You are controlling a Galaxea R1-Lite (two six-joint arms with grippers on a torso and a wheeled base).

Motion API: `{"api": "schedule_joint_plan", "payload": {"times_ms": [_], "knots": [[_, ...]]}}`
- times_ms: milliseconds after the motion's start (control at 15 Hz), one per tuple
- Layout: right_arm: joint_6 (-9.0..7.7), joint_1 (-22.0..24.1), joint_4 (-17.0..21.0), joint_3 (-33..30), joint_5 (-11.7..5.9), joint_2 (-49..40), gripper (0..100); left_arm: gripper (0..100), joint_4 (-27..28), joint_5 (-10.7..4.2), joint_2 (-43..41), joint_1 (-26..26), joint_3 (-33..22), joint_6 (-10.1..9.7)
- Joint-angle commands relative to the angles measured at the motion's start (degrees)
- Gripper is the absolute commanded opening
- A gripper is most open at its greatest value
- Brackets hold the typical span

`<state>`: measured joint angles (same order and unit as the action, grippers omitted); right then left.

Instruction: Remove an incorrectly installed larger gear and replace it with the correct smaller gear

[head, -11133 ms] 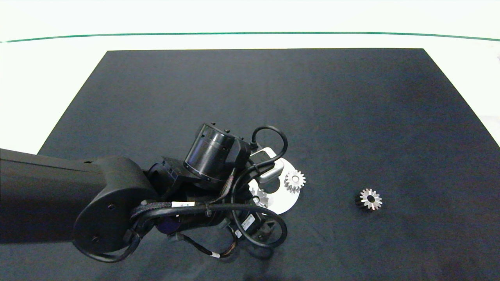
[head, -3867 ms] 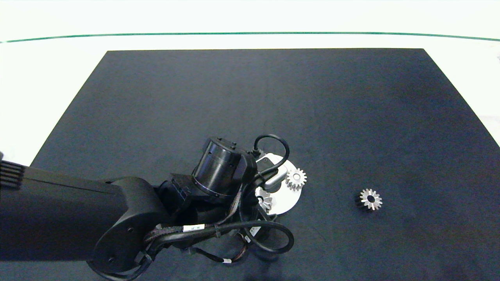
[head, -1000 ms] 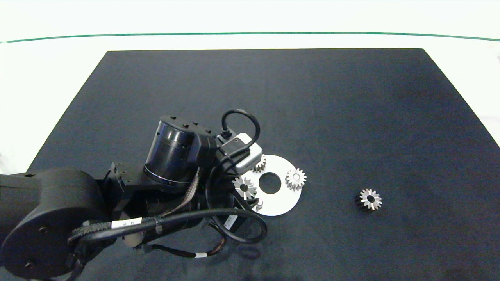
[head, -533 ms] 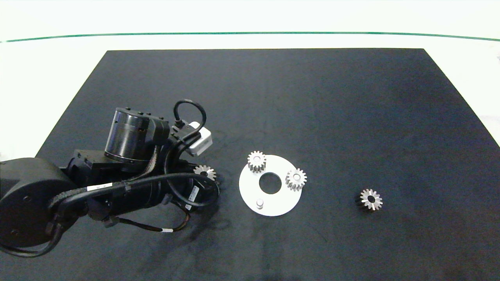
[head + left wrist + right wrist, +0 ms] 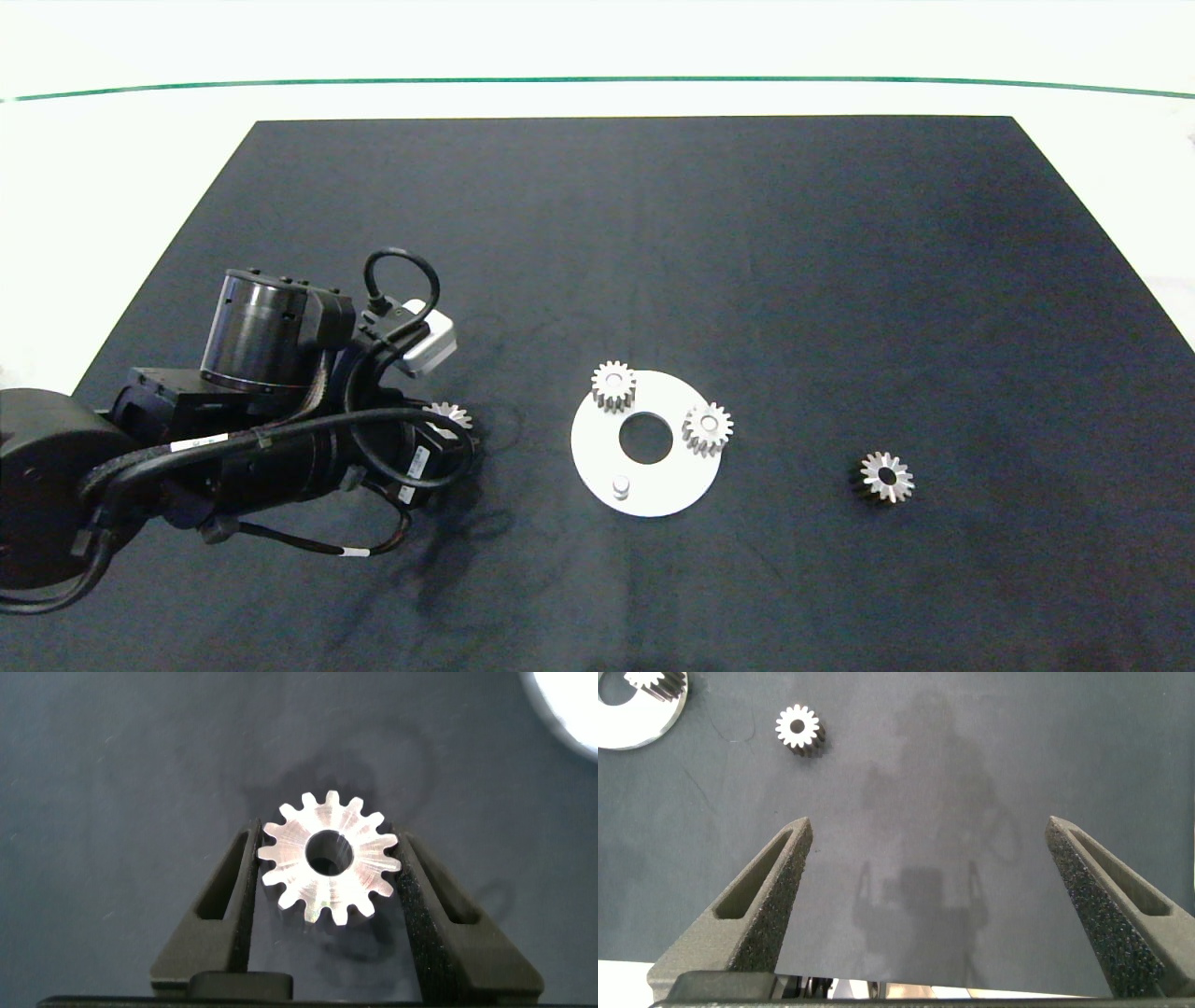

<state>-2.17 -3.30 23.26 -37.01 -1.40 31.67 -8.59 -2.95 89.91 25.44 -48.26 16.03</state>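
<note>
We find no legible writing; the white tags on the arm cables are too small to read. Our left gripper pinches the larger gear over the black mat, left of the white disc, while the smaller gear lies alone right of it. Our right gripper hangs spread wide over bare mat near its edge.

We see the left arm as a bulky matte black body with a glossy black cylindrical joint, looped black cables carrying small white labels, and a silver-grey camera block at its two o'clock. Both hands have dark grey slotted fingers faced with black, rough foam pads.
</note>
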Motion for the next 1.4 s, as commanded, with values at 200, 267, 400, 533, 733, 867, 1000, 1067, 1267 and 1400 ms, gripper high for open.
{"api": "schedule_joint_plan", "payload": {"times_ms": [200, 267, 400, 533, 733, 867, 1000, 1067, 1267, 1400], "knots": [[-0.03, 0.05, 0.12, -0.08, -0.09, 0.06, 100, 100, 0.24, 1.19, -1.75, -0.92, 0.27, 0.05], [-0.03, 0.05, 0.21, 0.01, -0.09, 0.06, 100, 100, 0.42, 1.19, -2.37, -0.92, 0.36, 0.05], [-0.03, 0.14, 0.21, -0.08, -0.09, 0.06, 100, 100, 0.6, 1.19, -4.56, -0.83, 0.63, -0.03], [-0.03, 0.14, 0.21, -0.17, -0.18, 0.58, 100, 100, 0.68, 1.19, -6.67, -0.83, 0.71, 0.05], [-0.47, -0.04, 0.21, -1.05, -0.18, 4.1, 100, 100, 2.88, 1.1, -13.26, -2.06, 0.89, -1.27], [-2.05, -0.3, -0.06, -1.31, -0.09, 7.7, 100, 100, 7.19, 1.19, -18.27, -4.35, 0.8, -1.97], [-2.22, -0.65, -0.32, -1.84, 0.26, 12.01, 100, 100, 9.21, 1.19, -22.14, -6.55, 0.8, -2.58], [-2.22, -1.18, -0.32, -2.54, 0.08, 14.12, 100, 100, 9.74, 1.19, -24.34, -7.69, 0.89, -3.64], [-2.4, -1.88, -0.41, -5.18, -0.27, 19.83, 100, 100, 12.2, 1.19, -30.76, -9.01, 1.15, -5.04], [-3.1, -2.67, -0.41, -7.02, -0.27, 23.0, 100, 100, 14.4, 0.93, -34.27, -9.18, 0.98, -5.13]]}}
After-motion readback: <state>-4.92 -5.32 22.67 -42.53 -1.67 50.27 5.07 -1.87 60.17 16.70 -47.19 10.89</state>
